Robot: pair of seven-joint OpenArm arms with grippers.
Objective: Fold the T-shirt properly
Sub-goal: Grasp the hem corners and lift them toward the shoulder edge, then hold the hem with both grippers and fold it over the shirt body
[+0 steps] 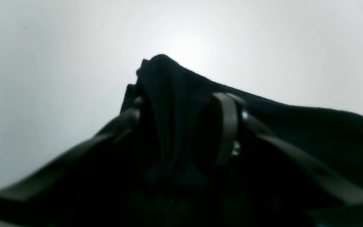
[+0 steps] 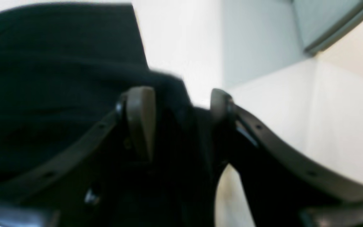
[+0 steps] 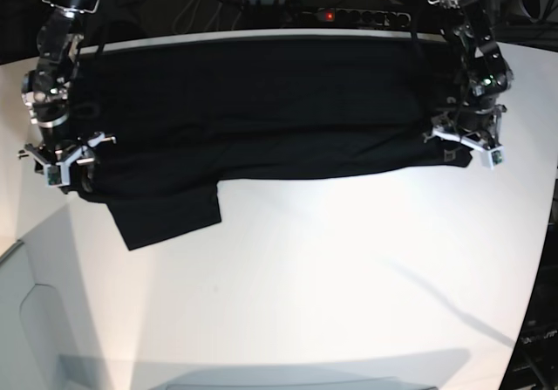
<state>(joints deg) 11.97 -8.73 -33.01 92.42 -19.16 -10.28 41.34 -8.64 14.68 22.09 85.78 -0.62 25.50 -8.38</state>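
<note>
T-shirt (image 3: 261, 111) edge-to-edge across table's (image 3: 305, 285) rear

The white table (image 3: 305, 294) in front of me is bare and open to either hand. The T-shirt (image 3: 261, 111) covers the far strip from side to side, one sleeve hanging nearer on my right. Its cloth bunches between the fingers of my left gripper (image 1: 181, 104) and my right gripper (image 2: 178, 101). Behind lie cables and a power strip (image 3: 349, 15).
</note>
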